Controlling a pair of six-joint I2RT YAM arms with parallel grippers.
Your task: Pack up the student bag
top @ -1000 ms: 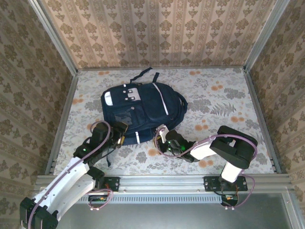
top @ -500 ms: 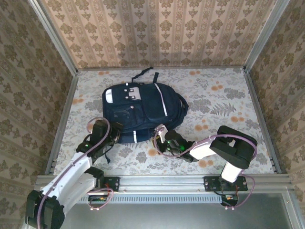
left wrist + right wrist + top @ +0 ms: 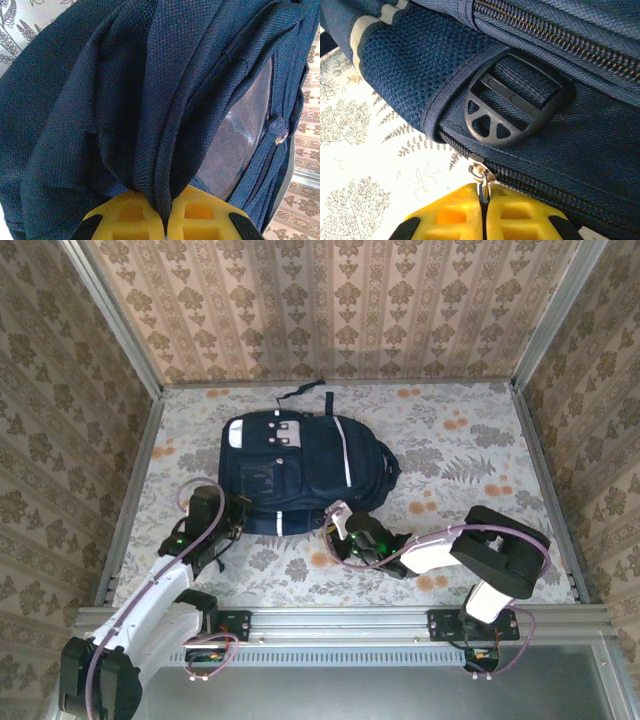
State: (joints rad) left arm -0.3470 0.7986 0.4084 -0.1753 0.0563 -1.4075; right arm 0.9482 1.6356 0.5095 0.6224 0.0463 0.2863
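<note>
Pinching a student bag (image 3: 310,465) fold with the left tool (image 3: 165,217). Clamping its near-edge zipper pull (image 3: 481,176) with the right tool (image 3: 484,212).

Beige damask-patterned walls (image 3: 340,300) on three sides, floral table covering (image 3: 470,440), metal frame rail (image 3: 340,618) in front

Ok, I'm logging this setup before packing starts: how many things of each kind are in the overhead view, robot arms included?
large dark navy fabric backpack: 1
white-and-black robot arms: 2
Total: 3
</note>
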